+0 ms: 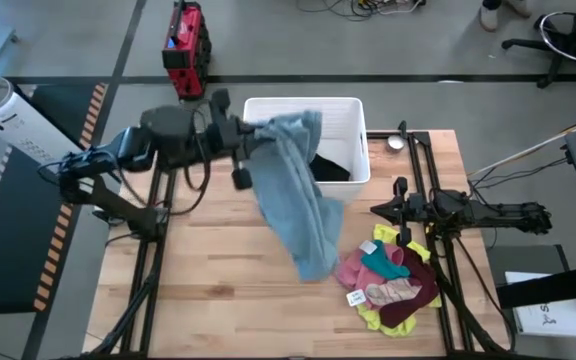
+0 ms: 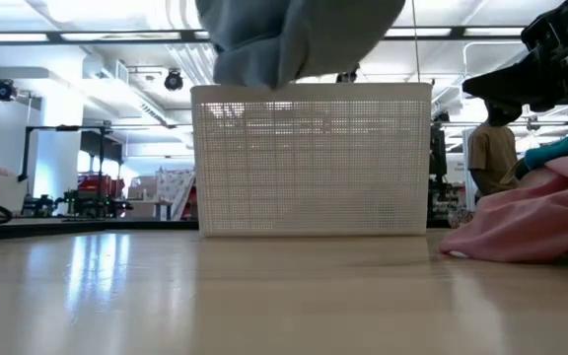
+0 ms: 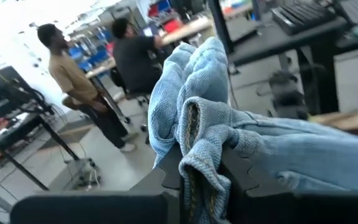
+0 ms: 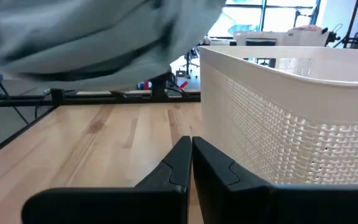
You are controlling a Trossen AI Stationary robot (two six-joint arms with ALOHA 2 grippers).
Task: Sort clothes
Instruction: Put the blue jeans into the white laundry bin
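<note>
Step in hand: carrying one garment to the white plastic mesh laundry basket [image 1: 353,120], which I'm using as the ref for everything. My left gripper [image 1: 251,140] is up in the air just beside the basket's left rim, fingers clamped tight on a bunched fold of the light blue denim-like soft garment [image 1: 293,190]; in the left wrist view the cloth is pinched between my two dark fingers [image 3: 247,180] w/ a seam edge sticking out. The garment hangs long from the grip, part draped over the basket's left front corner, the rest trailing down in front of the basket toward the wood table [image 1: 218,290]; can't tell if its tail touches the tabletop. A black soft garment [image 1: 330,168] already lies inside the basket. Rest of the clothes sit in a heap in front of the basket and to its right: pink soft cloth [image 2: 531,222], teal piece [image 1: 386,262], maroon piece [image 1: 413,295], bright yellow fabric [image 1: 383,318] underneath. My right gripper [image 1: 400,200] waits low just past the basket's right front corner, near the heap, fingers pressed together on nothing. Next move, as I judge it: shift the left gripper further over the basket opening so the hanging length clears the rim, then let go; risk = tail catching on the rim and sliding out. Lots left, approx. early in the sort.
</note>
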